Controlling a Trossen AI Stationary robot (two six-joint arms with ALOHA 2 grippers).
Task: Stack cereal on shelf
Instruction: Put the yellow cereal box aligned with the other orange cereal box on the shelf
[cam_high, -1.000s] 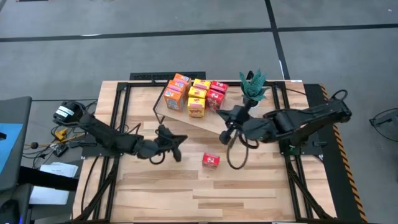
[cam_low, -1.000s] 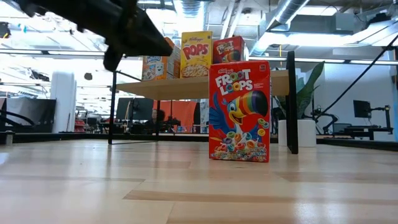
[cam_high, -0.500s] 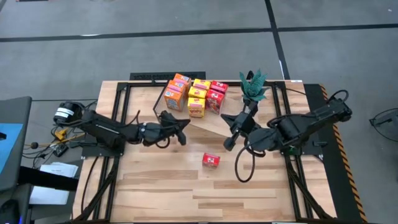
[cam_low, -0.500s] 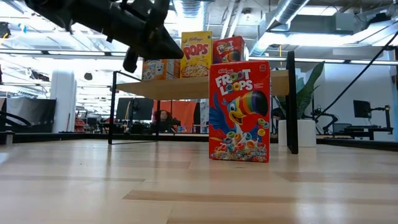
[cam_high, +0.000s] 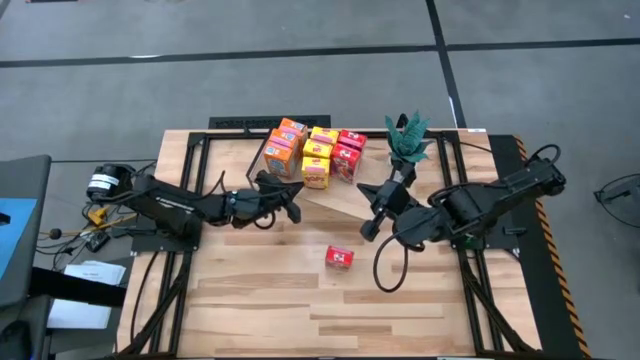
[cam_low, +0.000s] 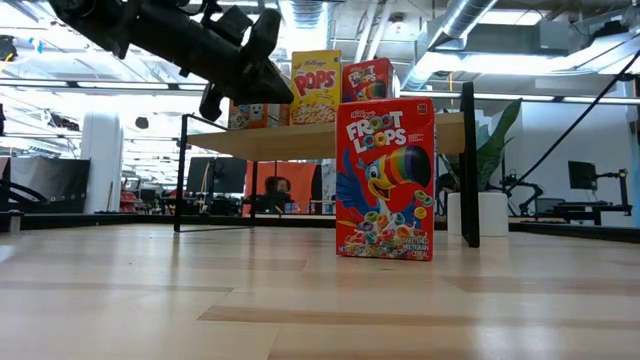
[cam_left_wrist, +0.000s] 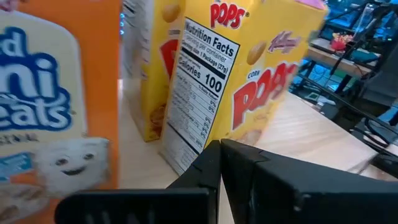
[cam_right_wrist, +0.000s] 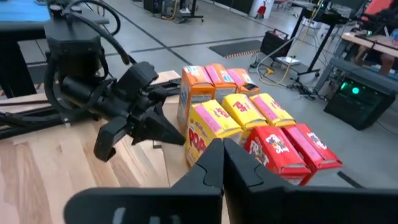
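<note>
Left hand, fingers closed w/ nothing held, hovers just beside the orange and yellow cereal boxes on the shelf. Right hand, also closed & empty, hangs over the shelf's other end. One red cereal box stands on the counter, near the right hand.

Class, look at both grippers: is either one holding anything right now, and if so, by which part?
Nothing is held. The left gripper hangs shut beside the cereal on the shelf; the right gripper is shut and empty above the table, clear of the lone red box.
</note>
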